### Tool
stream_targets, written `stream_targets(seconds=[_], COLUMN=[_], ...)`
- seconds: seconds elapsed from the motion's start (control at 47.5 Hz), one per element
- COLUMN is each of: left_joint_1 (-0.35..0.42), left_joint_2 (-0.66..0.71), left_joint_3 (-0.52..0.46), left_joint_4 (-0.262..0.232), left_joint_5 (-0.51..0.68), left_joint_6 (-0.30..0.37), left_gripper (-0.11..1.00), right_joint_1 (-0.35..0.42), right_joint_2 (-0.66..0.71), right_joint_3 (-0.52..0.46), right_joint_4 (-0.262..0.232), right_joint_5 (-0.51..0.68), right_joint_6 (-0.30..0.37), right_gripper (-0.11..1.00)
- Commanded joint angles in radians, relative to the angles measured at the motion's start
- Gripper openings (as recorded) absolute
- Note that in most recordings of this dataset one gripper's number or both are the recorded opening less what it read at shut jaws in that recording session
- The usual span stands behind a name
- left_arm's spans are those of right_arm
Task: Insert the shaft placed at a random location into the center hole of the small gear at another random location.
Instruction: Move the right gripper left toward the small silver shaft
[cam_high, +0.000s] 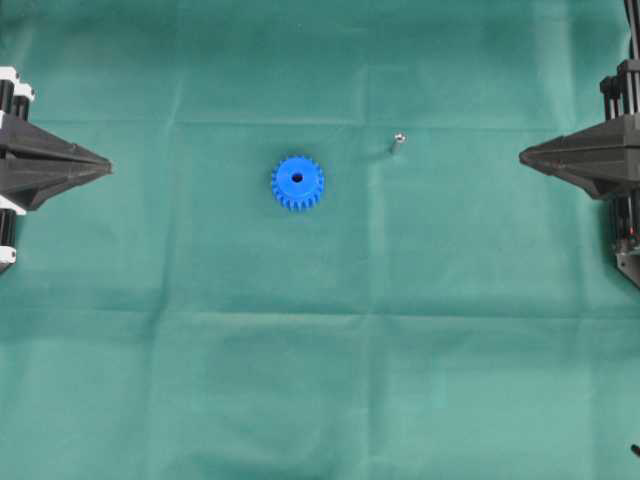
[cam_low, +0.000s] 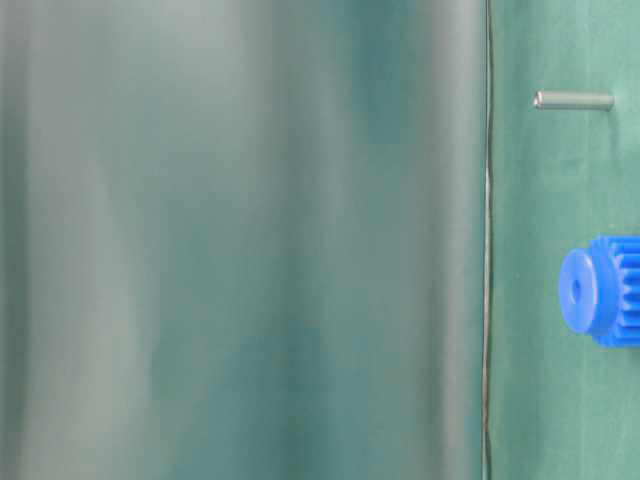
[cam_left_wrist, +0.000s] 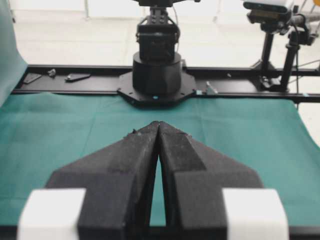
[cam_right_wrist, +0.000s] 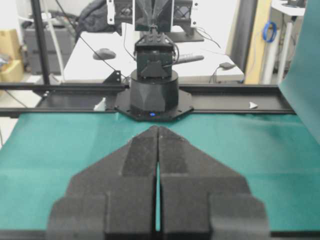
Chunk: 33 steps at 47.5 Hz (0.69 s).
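Observation:
The small blue gear (cam_high: 297, 183) sits on the green cloth a little left of centre, its dark center hole (cam_high: 297, 178) facing up. It also shows in the table-level view (cam_low: 603, 290) at the right edge. The silvery shaft (cam_high: 397, 142) stands on the cloth to the gear's right and slightly farther back; the table-level view shows it as a short grey pin (cam_low: 573, 100). My left gripper (cam_high: 108, 161) is shut and empty at the far left edge. My right gripper (cam_high: 522, 155) is shut and empty at the far right edge. Neither wrist view shows the gear or shaft.
The green cloth (cam_high: 320, 350) covers the whole table with faint fold lines. Each wrist view shows the opposite arm's black base (cam_left_wrist: 156, 75) (cam_right_wrist: 153, 90) on a black rail at the far edge of the cloth. A blurred green surface fills most of the table-level view.

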Motion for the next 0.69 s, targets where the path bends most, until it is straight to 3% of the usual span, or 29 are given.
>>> stream_targets(seconds=[0.0, 0.189, 0.547, 0.61, 0.673], left_joint_1=[0.002, 0.002, 0.002, 0.002, 0.002], left_joint_2=[0.011, 0.005, 0.005, 0.005, 0.003], left_joint_3=[-0.026, -0.026, -0.026, -0.025, -0.026], left_joint_4=[0.017, 0.017, 0.017, 0.017, 0.017], left_joint_5=[0.014, 0.028, 0.032, 0.034, 0.034], left_joint_6=[0.002, 0.002, 0.002, 0.002, 0.002], left_gripper=[0.00, 0.00, 0.00, 0.00, 0.00], right_joint_1=[-0.003, -0.006, -0.081, -0.098, -0.121], right_joint_2=[0.012, 0.037, 0.163, 0.207, 0.273], right_joint_3=[-0.012, -0.009, 0.008, 0.011, 0.009], right_joint_4=[-0.006, -0.006, -0.003, -0.002, 0.000], right_joint_5=[0.003, 0.003, -0.061, -0.087, -0.121], right_joint_6=[-0.002, -0.009, -0.008, -0.006, -0.005], right_gripper=[0.01, 0.01, 0.01, 0.07, 0.21])
